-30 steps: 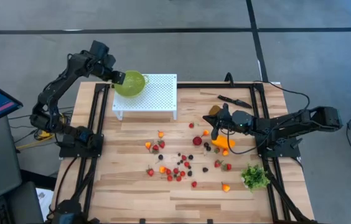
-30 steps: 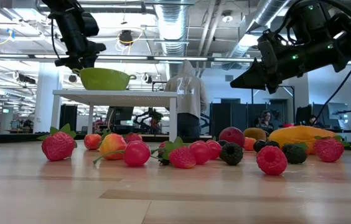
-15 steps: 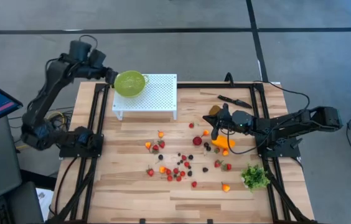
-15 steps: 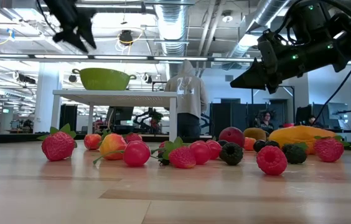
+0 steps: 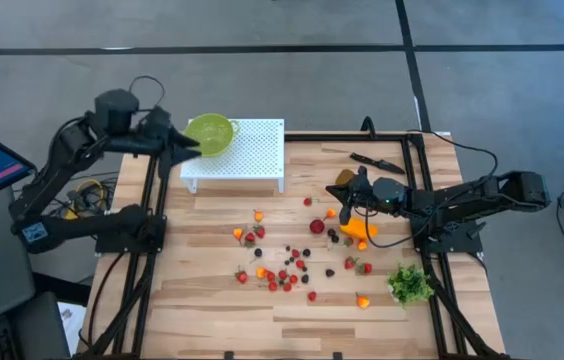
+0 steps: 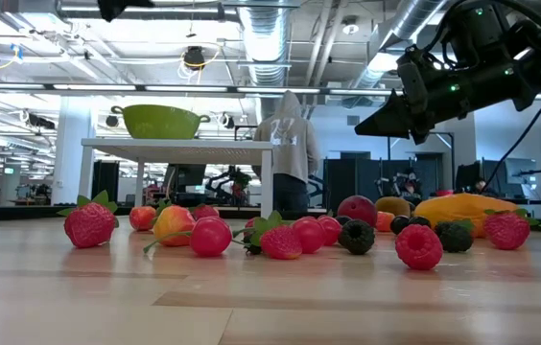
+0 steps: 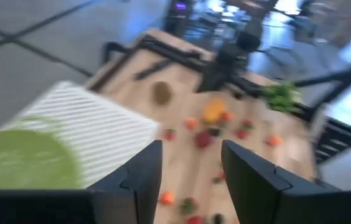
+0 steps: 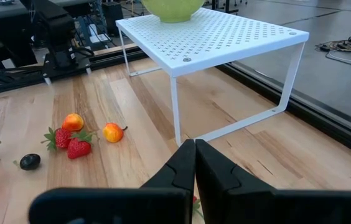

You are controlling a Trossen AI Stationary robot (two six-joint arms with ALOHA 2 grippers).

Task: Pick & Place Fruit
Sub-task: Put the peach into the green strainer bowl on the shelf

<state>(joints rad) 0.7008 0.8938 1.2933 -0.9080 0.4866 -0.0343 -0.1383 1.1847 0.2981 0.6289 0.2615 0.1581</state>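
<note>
Hovering beside shelf [image 5: 247, 152] edge, left hand [image 5: 184, 146] open.

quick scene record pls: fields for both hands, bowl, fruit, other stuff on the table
left hand: open, empty, beside the green bowl, over the table's back-left corner
right hand: shut, empty, above the fruit near the orange fruit
green bowl: on the white perforated shelf
berries: scattered mid-table, none in bowl
kiwi: on table behind right hand
leafy bunch: right edge
knife: far right
</note>
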